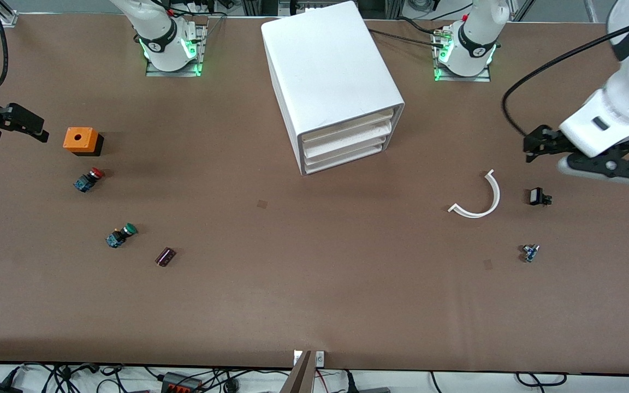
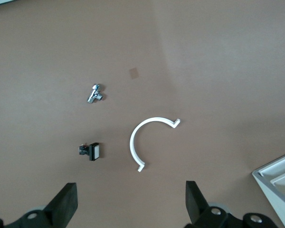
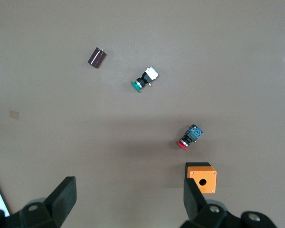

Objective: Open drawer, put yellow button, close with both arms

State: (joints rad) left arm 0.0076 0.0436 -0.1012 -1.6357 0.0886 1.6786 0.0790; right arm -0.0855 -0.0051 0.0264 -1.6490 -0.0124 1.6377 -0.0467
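The white cabinet (image 1: 331,76) stands at the middle of the table, near the arm bases. Its uppermost drawer (image 1: 350,122) is shut, as are the two below it. The yellow button shows in the front and right wrist views. My left gripper (image 1: 533,146) is open and empty, over the table at the left arm's end, above bare table beside a small black part (image 1: 538,197). In the left wrist view (image 2: 130,199) its jaws stand wide apart. My right gripper (image 1: 33,126) is open and empty over the right arm's end, beside the yellow button. Its jaws also stand wide apart in the right wrist view (image 3: 128,194).
A red-capped switch (image 1: 88,179), a green-capped switch (image 1: 121,235) and a dark maroon cylinder (image 1: 165,256) lie toward the right arm's end. A white C-shaped piece (image 1: 481,199) and a small metal part (image 1: 529,252) lie toward the left arm's end. The cabinet's corner shows in the left wrist view (image 2: 280,183).
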